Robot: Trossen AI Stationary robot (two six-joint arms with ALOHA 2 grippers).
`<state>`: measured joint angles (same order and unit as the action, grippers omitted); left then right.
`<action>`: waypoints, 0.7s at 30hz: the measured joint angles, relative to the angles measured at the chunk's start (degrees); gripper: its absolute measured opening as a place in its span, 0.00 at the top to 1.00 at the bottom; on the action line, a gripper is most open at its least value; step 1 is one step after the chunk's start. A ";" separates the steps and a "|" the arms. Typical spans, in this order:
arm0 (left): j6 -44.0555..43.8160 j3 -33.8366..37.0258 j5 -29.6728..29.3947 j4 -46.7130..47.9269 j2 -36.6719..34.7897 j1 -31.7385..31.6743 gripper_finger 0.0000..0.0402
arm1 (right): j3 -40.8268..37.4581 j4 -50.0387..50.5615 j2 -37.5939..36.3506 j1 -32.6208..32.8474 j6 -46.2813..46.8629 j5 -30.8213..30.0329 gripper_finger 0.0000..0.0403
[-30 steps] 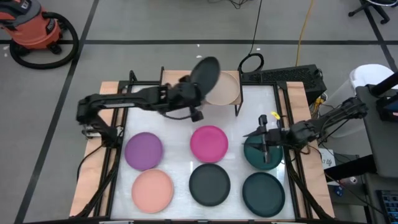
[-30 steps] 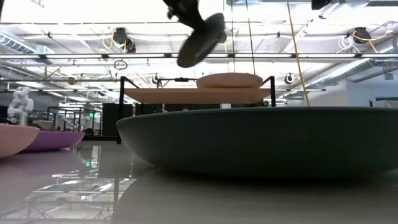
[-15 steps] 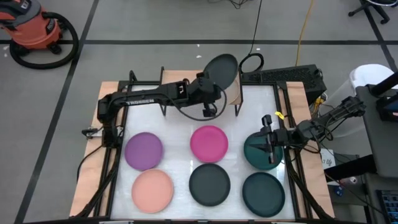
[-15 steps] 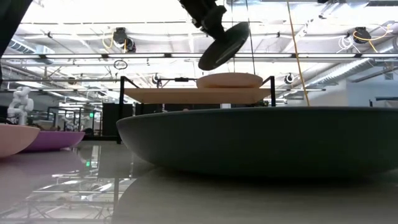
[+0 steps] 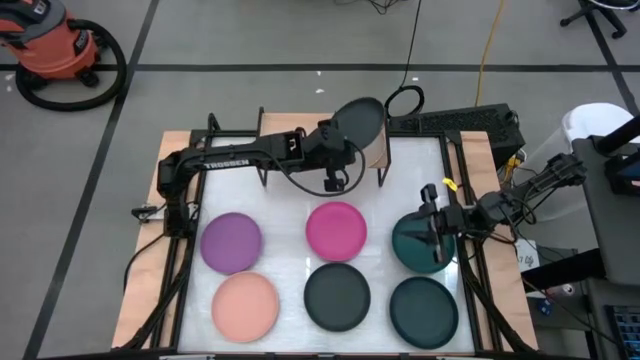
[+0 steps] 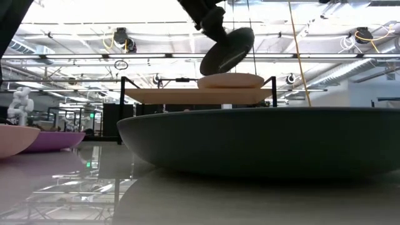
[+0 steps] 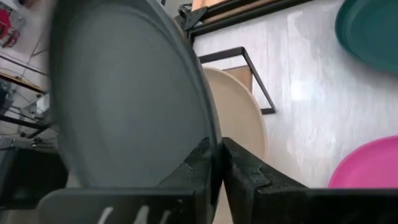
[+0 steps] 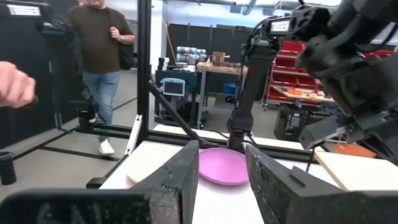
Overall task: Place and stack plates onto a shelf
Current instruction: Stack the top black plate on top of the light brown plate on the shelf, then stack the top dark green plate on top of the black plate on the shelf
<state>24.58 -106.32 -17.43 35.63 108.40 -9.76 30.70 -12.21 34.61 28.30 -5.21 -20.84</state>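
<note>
- Gripping a dark grey plate (image 5: 358, 122) by its rim, the left gripper (image 5: 335, 150) is held above the shelf (image 5: 372, 160) near the table's far edge; the jaws are clamped tight on the rim, as seen in the left wrist view (image 7: 216, 163).
- The held plate (image 6: 227, 50) is tilted steeply and is seen in the low view with its lower edge touching the beige plate (image 6: 230, 80).
- The beige plate (image 7: 239, 112) is seen resting on the right half of the shelf's wooden top (image 6: 187, 95).
- The right gripper (image 5: 432, 230) is stationed over a dark teal plate (image 5: 418, 243) near the table's right edge; its fingers (image 8: 177, 171) are seen spread apart with nothing between them.
- Six plates are laid out on the white tabletop (image 5: 280, 220) in two rows: a purple plate (image 5: 232, 241), a magenta plate (image 5: 336, 230) and the dark teal plate in the farther row.
- A salmon pink plate (image 5: 245, 306), a second dark grey plate (image 5: 337, 297) and a second dark teal plate (image 5: 422, 311) are lined up along the near edge.
- A person (image 8: 96, 43) is seen standing in the room beyond the table.
</note>
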 joint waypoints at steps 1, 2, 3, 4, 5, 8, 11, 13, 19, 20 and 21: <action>0.28 0.00 0.00 0.22 0.00 -0.02 0.89 | 0.00 0.00 0.00 0.10 0.00 0.00 0.72; 0.33 0.00 0.00 0.48 0.00 -0.02 0.86 | 0.00 0.00 0.00 0.24 0.00 0.00 0.72; 0.33 0.00 0.00 0.63 0.00 -0.02 0.83 | 0.00 0.00 0.00 0.34 -0.01 0.00 0.72; 0.35 0.00 -0.07 0.67 0.00 -0.02 0.80 | 0.00 0.00 0.00 0.35 -0.04 0.00 0.72; 0.41 0.00 -0.31 0.65 0.00 -0.02 0.77 | 0.00 0.00 0.00 0.35 -0.04 0.00 0.72; 0.39 0.02 -1.67 0.60 0.00 -0.02 0.69 | 0.00 0.00 0.00 0.35 -0.07 0.00 0.72; 0.00 0.02 -3.40 0.67 0.00 0.00 0.62 | 0.00 0.01 0.00 0.35 -0.09 -0.01 0.72; -0.99 0.02 -4.44 1.29 -0.15 0.38 0.59 | 0.00 0.14 0.00 0.35 -0.02 0.00 0.72; -2.54 0.11 -5.27 11.72 -1.63 4.89 0.56 | 0.00 1.17 0.00 0.35 -0.24 0.00 0.72; -3.41 0.11 -5.27 13.41 -1.80 6.03 0.56 | 0.00 1.14 0.00 0.35 -0.54 0.00 0.72; -4.43 0.09 -5.26 15.48 -2.26 7.27 0.56 | 0.00 0.95 0.02 0.35 -1.07 -0.02 0.72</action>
<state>20.15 -106.24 -22.69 51.11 106.14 -2.49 30.70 -11.26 34.63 28.64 -6.29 -20.86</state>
